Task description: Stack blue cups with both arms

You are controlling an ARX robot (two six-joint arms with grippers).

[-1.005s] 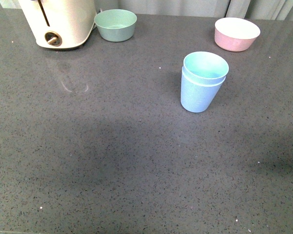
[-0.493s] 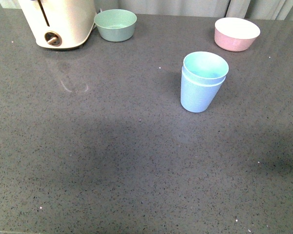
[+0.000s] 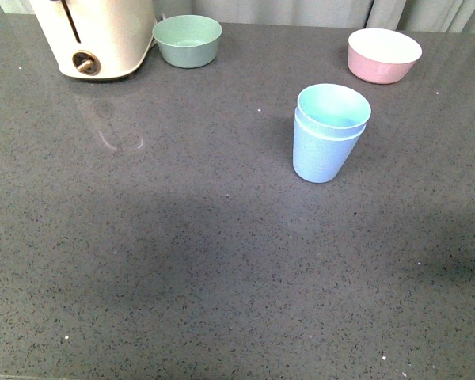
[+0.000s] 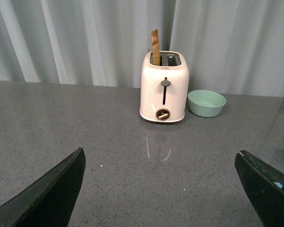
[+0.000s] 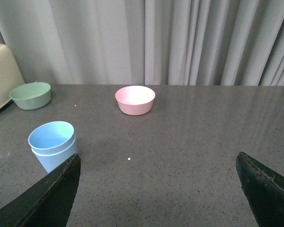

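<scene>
The two pale blue cups (image 3: 328, 134) stand nested, one inside the other, upright on the grey counter right of the middle in the front view. They also show in the right wrist view (image 5: 53, 144), beside one finger. My right gripper (image 5: 158, 189) is open and empty. My left gripper (image 4: 161, 187) is open and empty over bare counter, facing the toaster. Neither arm shows in the front view.
A white toaster (image 3: 95, 36) stands at the far left, with a slice in its slot in the left wrist view (image 4: 164, 87). A green bowl (image 3: 188, 40) sits beside it. A pink bowl (image 3: 384, 55) sits at the far right. Grey curtains hang behind the counter.
</scene>
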